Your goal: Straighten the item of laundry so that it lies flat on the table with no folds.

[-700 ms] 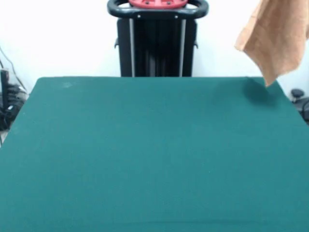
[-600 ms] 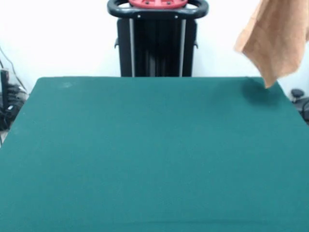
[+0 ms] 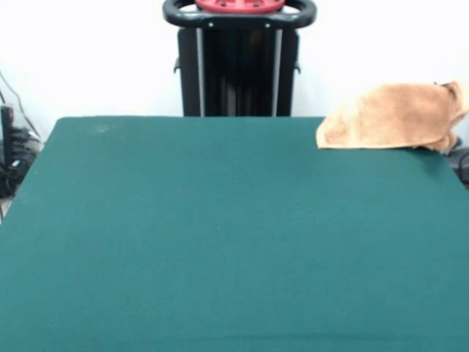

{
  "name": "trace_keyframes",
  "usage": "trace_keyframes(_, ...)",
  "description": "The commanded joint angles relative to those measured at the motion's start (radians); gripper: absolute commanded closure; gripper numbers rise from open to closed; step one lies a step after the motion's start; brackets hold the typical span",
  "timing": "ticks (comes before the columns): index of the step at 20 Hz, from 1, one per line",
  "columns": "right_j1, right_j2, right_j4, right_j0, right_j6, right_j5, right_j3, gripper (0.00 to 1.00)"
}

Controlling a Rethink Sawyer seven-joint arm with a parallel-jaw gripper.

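The near part of the desk (image 3: pixel 220 257) is bare dark green cloth, running from the 6 o'clock edge of the picture up past the middle. Its surface looks smooth, with only a faint pale smudge near the far corner at about 10 o'clock.

Farther back, at about 2 o'clock, the item of laundry (image 3: pixel 392 117) lies on the far corner of the desk. It is a light orange-tan terry towel, bunched into a low, rounded heap and not spread flat. Its lower edge rests on the green cloth, and its top rises in a soft hump. Its outer end, toward 3 o'clock, is crumpled and reaches the desk's side edge; whether it hangs over cannot be told.

Beyond the desk's far edge, at 12 o'clock, stands the robot's black pedestal (image 3: pixel 238 70) with a red and black ring on top, against a white wall. Some dark cables lie at 9 o'clock.

The arm and its hand do not appear, so the hand's state cannot be told.
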Motion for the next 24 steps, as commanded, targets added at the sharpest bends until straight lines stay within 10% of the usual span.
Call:
trace_keyframes(1,0.021,0.134,0.027,-0.044,0.085,0.006,0.065,0.00)
trace_keyframes(24,0.065,0.238,-0.138,-0.080,-0.060,-0.413,0.142,0.00)
